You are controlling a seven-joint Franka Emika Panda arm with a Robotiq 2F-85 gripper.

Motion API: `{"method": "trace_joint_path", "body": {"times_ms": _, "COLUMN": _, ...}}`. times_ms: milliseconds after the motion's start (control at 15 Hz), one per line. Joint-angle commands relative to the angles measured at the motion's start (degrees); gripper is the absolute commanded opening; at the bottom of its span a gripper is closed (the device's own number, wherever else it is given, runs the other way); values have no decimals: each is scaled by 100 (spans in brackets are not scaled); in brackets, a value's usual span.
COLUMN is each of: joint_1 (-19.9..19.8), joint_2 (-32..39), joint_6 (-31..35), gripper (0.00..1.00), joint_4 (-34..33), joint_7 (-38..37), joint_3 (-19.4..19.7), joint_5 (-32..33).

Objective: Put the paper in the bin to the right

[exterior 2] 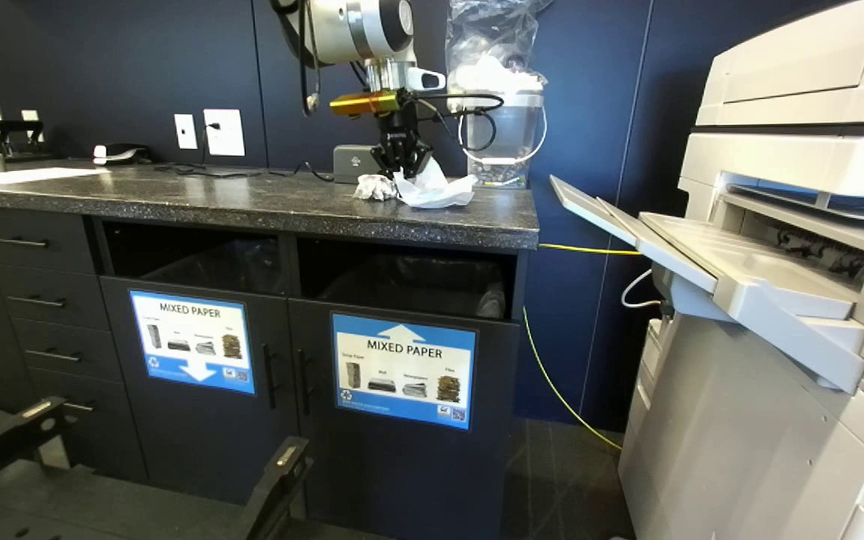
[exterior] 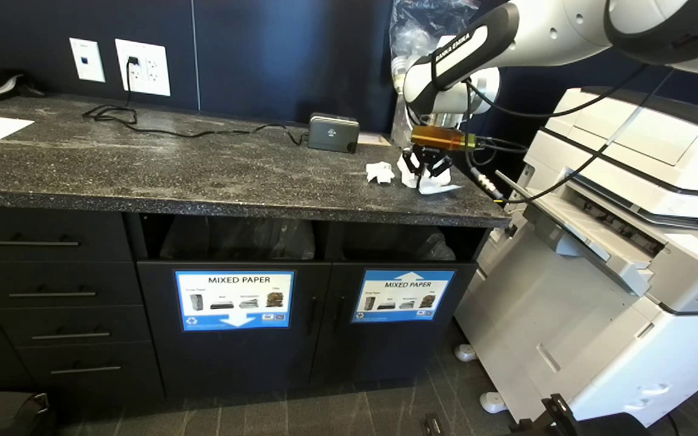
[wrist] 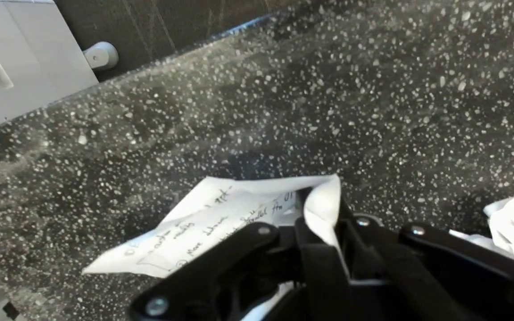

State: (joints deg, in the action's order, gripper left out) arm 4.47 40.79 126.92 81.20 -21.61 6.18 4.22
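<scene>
The paper (exterior: 441, 183) is a white, creased sheet on the dark countertop near its right end. In the wrist view the paper (wrist: 221, 218) shows handwriting and a fold standing up between my fingers. My gripper (exterior: 424, 175) points down and is shut on this fold; the gripper also shows in an exterior view (exterior 2: 402, 161) and in the wrist view (wrist: 323, 205). The rest of the sheet spreads beside the fingers, low at the counter. The right bin (exterior 2: 409, 281) is a dark open compartment under the counter, below the paper. Its front bears a blue "MIXED PAPER" label (exterior 2: 404, 371) with an up arrow.
Another crumpled white paper (exterior: 380, 172) lies just left of the gripper. A small grey box (exterior: 334, 132) stands behind it. A left compartment (exterior 2: 214, 262) has a similar label. A clear bucket (exterior 2: 507, 135) stands behind the arm. A printer (exterior: 567, 290) stands right of the counter (exterior: 203, 175).
</scene>
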Motion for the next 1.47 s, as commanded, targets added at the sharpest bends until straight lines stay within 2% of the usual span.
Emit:
{"method": "trace_joint_path", "body": {"times_ms": 0, "joint_1": -145, "joint_2": -134, "joint_6": -676, "gripper": 14, "joint_4": 62, "joint_7": 185, "joint_3": -111, "joint_5": -216}}
{"method": "trace_joint_path", "body": {"times_ms": 133, "joint_1": -227, "joint_2": -290, "joint_6": -1037, "gripper": 15, "joint_4": 327, "joint_7": 243, "joint_3": -175, "joint_5": -374}}
{"method": "trace_joint_path", "body": {"times_ms": 267, "joint_1": -246, "joint_2": -509, "joint_6": -1085, "gripper": 14, "joint_4": 764, "joint_7": 189, "joint_3": -173, "joint_5": -474}}
{"method": "trace_joint_path", "body": {"times_ms": 400, "joint_1": -258, "joint_2": -921, "joint_6": -831, "gripper": 13, "joint_4": 1530, "joint_7": 235, "joint_3": -188, "joint_5": -545}}
{"method": "trace_joint_path", "body": {"times_ms": 667, "joint_1": -284, "joint_2": -1538, "joint_6": -370, "gripper": 13, "joint_4": 2639, "joint_7": 383, "joint_3": -241, "joint_5": -680}}
{"method": "trace_joint_path", "body": {"times_ms": 1067, "joint_1": -180, "joint_2": -2251, "joint_6": 1265, "gripper": 13, "joint_4": 4557, "joint_7": 504, "joint_3": -463, "joint_5": -873}}
{"method": "trace_joint_path", "body": {"times_ms": 1400, "joint_1": 75, "joint_2": -2514, "joint_6": 3432, "gripper": 13, "joint_4": 6298, "joint_7": 832, "joint_3": -822, "joint_5": -755}}
